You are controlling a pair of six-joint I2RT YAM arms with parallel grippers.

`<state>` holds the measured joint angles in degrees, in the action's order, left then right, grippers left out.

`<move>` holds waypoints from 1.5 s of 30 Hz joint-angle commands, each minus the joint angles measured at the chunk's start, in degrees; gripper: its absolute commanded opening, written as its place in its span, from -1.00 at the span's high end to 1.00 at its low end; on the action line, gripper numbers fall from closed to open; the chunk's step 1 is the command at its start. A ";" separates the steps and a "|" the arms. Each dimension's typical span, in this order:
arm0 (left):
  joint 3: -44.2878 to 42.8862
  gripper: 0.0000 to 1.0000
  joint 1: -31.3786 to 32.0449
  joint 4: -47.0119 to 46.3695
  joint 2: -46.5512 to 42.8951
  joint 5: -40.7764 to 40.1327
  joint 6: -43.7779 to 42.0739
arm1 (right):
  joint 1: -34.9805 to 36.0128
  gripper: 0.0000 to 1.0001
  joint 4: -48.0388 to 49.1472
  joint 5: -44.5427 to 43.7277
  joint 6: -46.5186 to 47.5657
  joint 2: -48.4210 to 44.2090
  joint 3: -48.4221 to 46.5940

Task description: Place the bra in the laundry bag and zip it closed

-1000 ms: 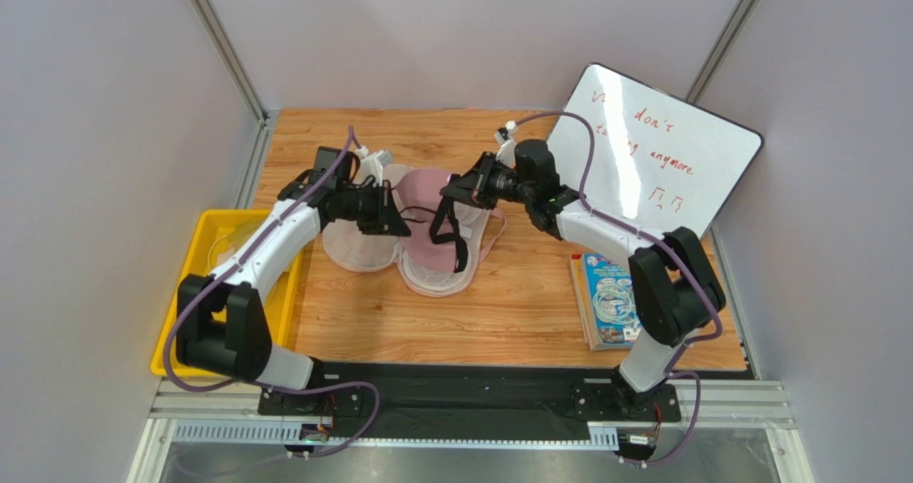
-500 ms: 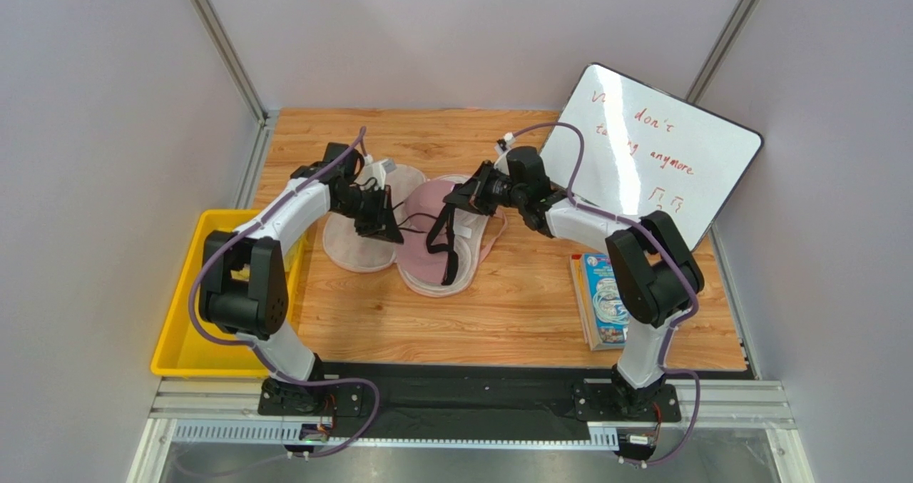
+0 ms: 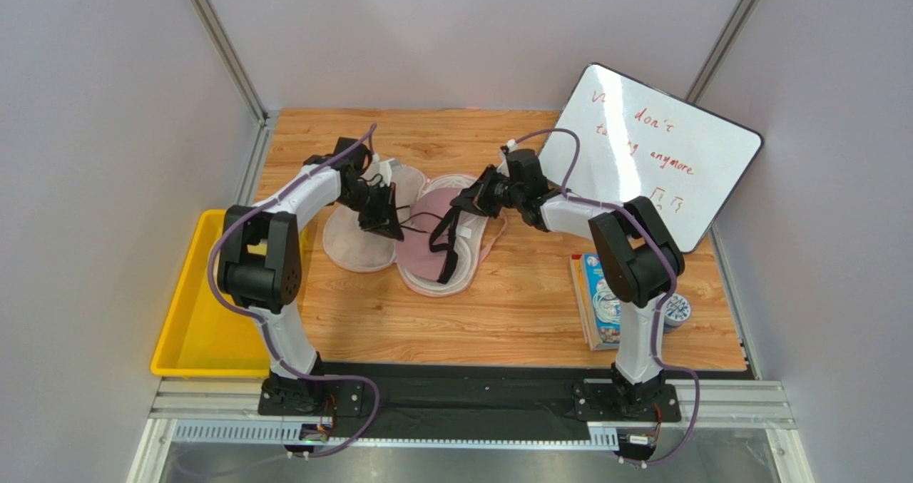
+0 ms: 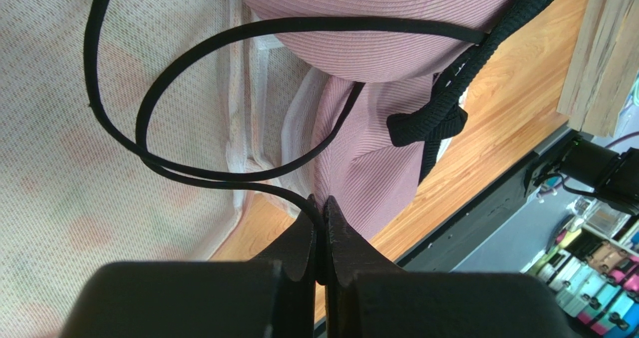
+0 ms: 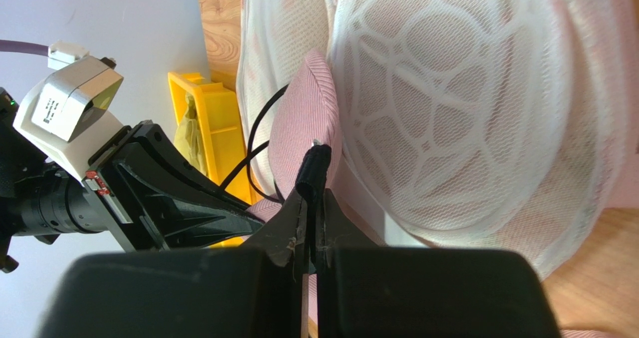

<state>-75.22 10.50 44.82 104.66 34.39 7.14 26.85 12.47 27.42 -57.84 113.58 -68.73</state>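
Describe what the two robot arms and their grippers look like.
The left arm and right arm both have white tubular links joined by chunky black joints, on black bases. A thin purple cable loops loosely along each. The left gripper and right gripper are matte black, with two wedge-shaped fingers tapering to narrow tips. A small white-and-grey camera box sits on the left wrist.

**Both arms out, both jaws pinched tight**

My left arm reaches forward with its elbow raised. The left gripper (image 3: 390, 220) angles right, fingers pressed together on a black strap of the bra (image 3: 424, 237). My right arm mirrors it: the right gripper (image 3: 463, 198) points left, clamped on the bra's black band.
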 commanded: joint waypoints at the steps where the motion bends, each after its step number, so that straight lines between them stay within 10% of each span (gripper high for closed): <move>1: -3.61 1.00 -0.22 0.36 0.72 -0.64 -0.64 | -1.10 1.00 -0.60 1.32 1.68 1.29 -3.34; 45: -4.06 1.00 -0.22 0.53 7.22 0.41 0.60 | -4.18 0.84 -16.24 -0.52 10.03 9.38 -15.03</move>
<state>-79.15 10.46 45.56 112.12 32.82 7.55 22.94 -1.80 27.62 -49.87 122.63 -80.77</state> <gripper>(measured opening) 0.009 0.077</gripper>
